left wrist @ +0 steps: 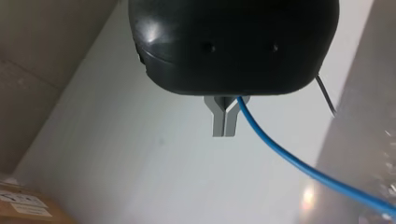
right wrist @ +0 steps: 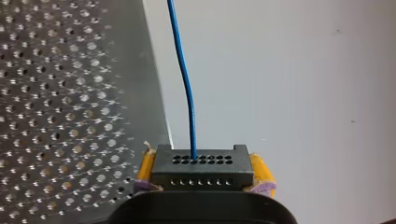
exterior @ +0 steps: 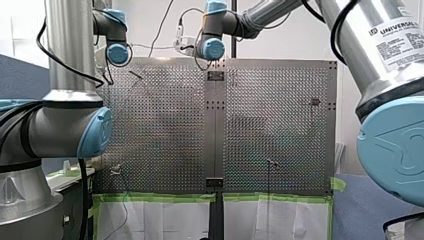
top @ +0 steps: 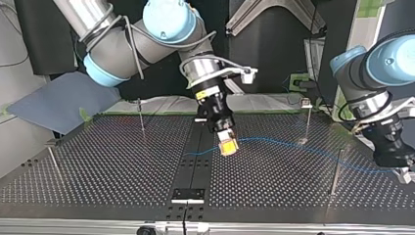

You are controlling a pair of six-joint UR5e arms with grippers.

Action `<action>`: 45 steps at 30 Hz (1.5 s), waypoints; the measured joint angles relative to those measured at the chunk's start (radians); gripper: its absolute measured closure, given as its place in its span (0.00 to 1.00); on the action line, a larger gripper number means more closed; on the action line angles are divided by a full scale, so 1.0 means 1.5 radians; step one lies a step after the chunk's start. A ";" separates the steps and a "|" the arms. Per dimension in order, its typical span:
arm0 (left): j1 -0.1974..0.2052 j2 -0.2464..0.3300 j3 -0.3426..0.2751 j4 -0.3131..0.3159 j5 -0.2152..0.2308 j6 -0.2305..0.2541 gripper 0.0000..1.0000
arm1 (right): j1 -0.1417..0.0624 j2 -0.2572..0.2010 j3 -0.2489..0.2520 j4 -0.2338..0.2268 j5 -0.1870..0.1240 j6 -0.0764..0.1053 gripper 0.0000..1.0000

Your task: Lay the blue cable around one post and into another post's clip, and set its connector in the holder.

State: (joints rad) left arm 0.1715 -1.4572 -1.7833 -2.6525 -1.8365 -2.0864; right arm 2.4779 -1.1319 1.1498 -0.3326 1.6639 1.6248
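In the top view the blue cable (top: 293,143) hangs in a shallow curve just above the perforated table (top: 107,171), stretched between my two grippers. My right gripper (top: 228,147) is over the table's central rail, its yellow pads (right wrist: 147,170) shut on the black connector (right wrist: 202,163), from which the cable (right wrist: 187,84) leads away. At the top view's right edge my left gripper (top: 394,164) holds the other stretch. Its metal fingers (left wrist: 219,122) are shut on the cable (left wrist: 289,158). The cable touches no post.
Thin posts stand on the table: one with a clip head (top: 307,120) just behind the cable, one (top: 336,169) in front of it, two more (top: 140,115) (top: 53,159) at the top view's left. A black plate (top: 188,194) sits on the rail near the front edge.
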 joint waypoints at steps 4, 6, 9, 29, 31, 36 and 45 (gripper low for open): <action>0.020 -0.010 0.003 0.000 0.013 -0.005 1.00 | -0.001 0.010 -0.004 -0.003 0.000 0.001 1.00; 0.034 -0.012 0.008 0.000 0.025 -0.008 1.00 | -0.002 0.014 -0.006 -0.005 0.000 0.002 1.00; 0.051 -0.013 0.013 -0.001 0.042 -0.010 1.00 | -0.003 0.023 -0.012 -0.005 0.000 0.003 1.00; 0.099 -0.077 0.030 0.004 0.152 0.007 1.00 | -0.013 0.066 -0.051 -0.015 -0.005 0.009 1.00; 0.099 -0.081 0.031 0.006 0.162 0.006 1.00 | -0.015 0.070 -0.051 -0.016 -0.005 0.009 1.00; 0.102 -0.103 0.038 0.006 0.171 0.004 1.00 | -0.016 0.080 -0.051 -0.019 -0.007 0.009 1.00; 0.108 -0.129 0.040 0.016 0.190 -0.017 1.00 | -0.018 0.096 -0.052 -0.026 -0.009 0.009 1.00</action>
State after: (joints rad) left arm 0.3331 -1.6505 -1.7234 -2.6281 -1.5522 -2.1126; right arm 2.4509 -0.9871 1.0723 -0.3718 1.6508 1.6386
